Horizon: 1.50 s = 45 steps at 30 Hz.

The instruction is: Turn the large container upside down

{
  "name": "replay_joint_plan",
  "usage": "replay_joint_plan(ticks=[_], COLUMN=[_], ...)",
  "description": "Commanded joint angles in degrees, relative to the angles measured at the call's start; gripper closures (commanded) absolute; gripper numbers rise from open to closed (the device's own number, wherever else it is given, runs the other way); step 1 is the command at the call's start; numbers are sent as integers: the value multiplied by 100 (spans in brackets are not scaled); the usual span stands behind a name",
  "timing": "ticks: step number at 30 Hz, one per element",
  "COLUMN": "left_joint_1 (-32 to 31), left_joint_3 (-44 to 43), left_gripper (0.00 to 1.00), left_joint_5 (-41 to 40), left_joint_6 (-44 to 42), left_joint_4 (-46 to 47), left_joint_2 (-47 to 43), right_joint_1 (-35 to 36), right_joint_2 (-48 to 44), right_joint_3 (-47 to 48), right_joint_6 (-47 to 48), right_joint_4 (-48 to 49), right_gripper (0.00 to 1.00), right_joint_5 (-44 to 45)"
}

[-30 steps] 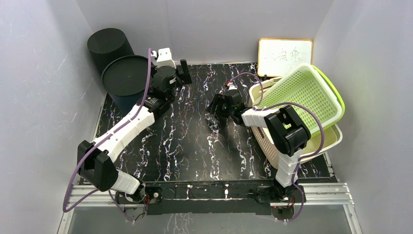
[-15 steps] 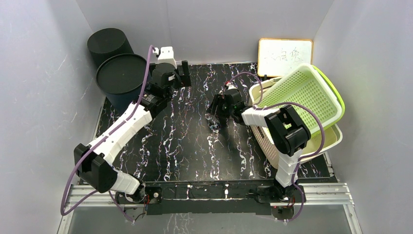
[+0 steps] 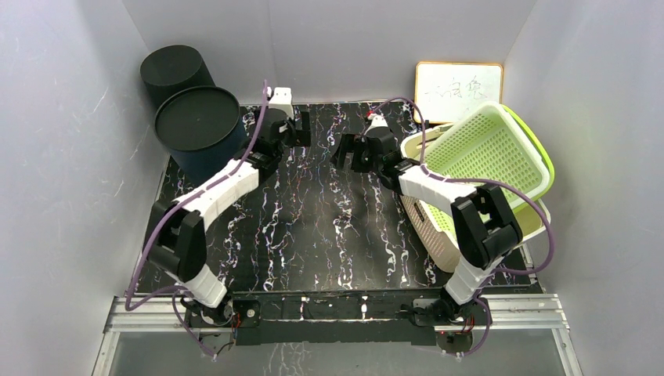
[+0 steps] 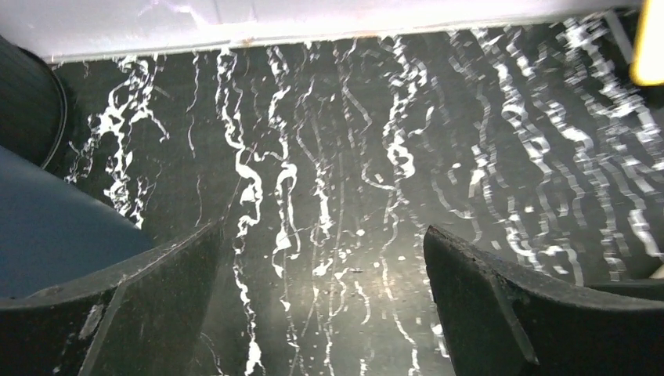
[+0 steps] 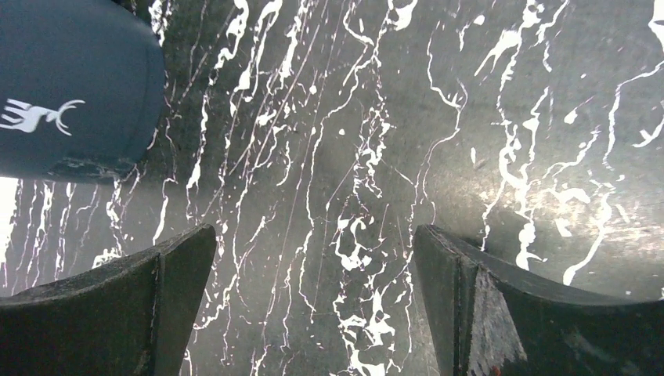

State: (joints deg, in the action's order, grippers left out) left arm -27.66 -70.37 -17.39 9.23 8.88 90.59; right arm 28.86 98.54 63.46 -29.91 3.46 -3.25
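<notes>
The large container [image 3: 196, 129] is a dark blue round bin at the back left of the table, standing with a flat dark face on top. Its wall shows at the left of the left wrist view [image 4: 47, 231], and with a white deer mark at the top left of the right wrist view [image 5: 70, 86]. My left gripper [image 3: 301, 129] is open and empty to the right of it, apart from it, over bare table [image 4: 319, 235]. My right gripper [image 3: 346, 150] is open and empty near the table's back middle [image 5: 315, 235].
A smaller black bin [image 3: 176, 69] stands behind the large one, by the left wall. A green basket [image 3: 485, 153] lies tilted on a cream basket [image 3: 438, 231] at the right. A whiteboard [image 3: 458, 90] leans on the back wall.
The large container shifted slightly left and settled. My left gripper moved away from it to the right. My right gripper moved toward the back of the table.
</notes>
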Motion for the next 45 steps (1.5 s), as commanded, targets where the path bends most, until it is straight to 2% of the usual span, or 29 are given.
replay_joint_plan(ticks=[1,7,15,20,23,30,36,39,42,45], left_joint_1=[175,532,1294,1572,1582,1559,1296,1132,724,308], left_joint_3=[55,369,757,1171,1185,920,1049,687,615,819], left_gripper=[2,1,2,2,2,2,2,2,2,2], left_joint_5=[-411,-2030,-2818,-2942,-2684,-1098,254,861,901,671], left_joint_6=[-295,-233,331,468,437,597,226,270,276,283], left_joint_4=[901,1373,926,754,396,-851,-864,-1540,-2117,-2318], left_joint_2=[254,498,369,-158,-349,-696,-1623,-1741,-1807,-1930], right_joint_1=[-14,-75,-79,-78,-74,-82,-381,-360,-330,-322], right_joint_2=[-386,-416,-732,-774,-784,-938,-1266,-1523,-1679,-1909], right_joint_3=[228,96,-417,-435,-455,-86,31,247,802,1154], right_joint_6=[266,273,475,523,536,678,483,707,1135,1522], right_joint_4=[-65,-50,407,396,375,-234,-554,-1012,-1817,-2381], right_gripper=[2,2,2,2,2,2,2,2,2,3], right_joint_5=[239,-62,-190,-306,-309,103,7,374,927,1449])
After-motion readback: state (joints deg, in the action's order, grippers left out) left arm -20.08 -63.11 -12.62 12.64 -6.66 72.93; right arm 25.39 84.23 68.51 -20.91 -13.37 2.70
